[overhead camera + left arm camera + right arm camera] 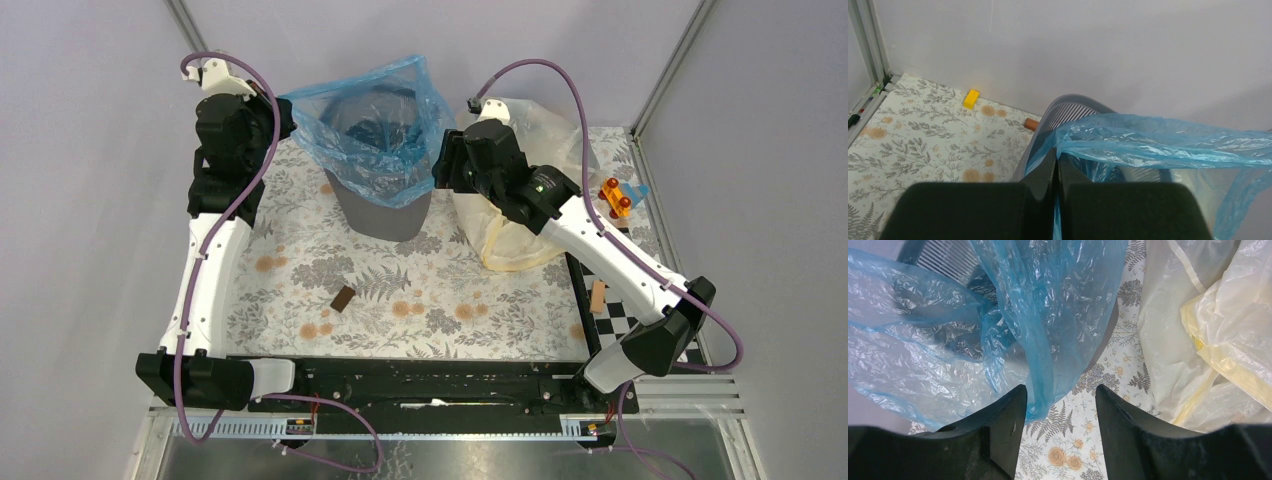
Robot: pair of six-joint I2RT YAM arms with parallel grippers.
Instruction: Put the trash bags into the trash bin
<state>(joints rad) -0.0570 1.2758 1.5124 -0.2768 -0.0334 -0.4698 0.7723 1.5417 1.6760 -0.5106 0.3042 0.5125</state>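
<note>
A blue trash bag [375,95] is draped over the mouth of the dark grey mesh trash bin [385,215] at the back of the table. My left gripper [1057,152] is shut on the blue bag's [1158,142] left edge, held up and out to the left of the bin's rim [1068,107]. My right gripper [1060,390] stands open at the bin's right side. A hanging fold of the blue bag [1048,305] reaches down beside its left finger, with nothing pinched. A pale yellowish trash bag [520,235] lies on the table right of the bin, under the right arm.
A small brown block [342,298] lies on the floral cloth in front of the bin. A yellow block [971,98] and a brown piece [1031,123] sit near the back wall. An orange toy [617,197] and a wooden piece [597,296] lie at the right.
</note>
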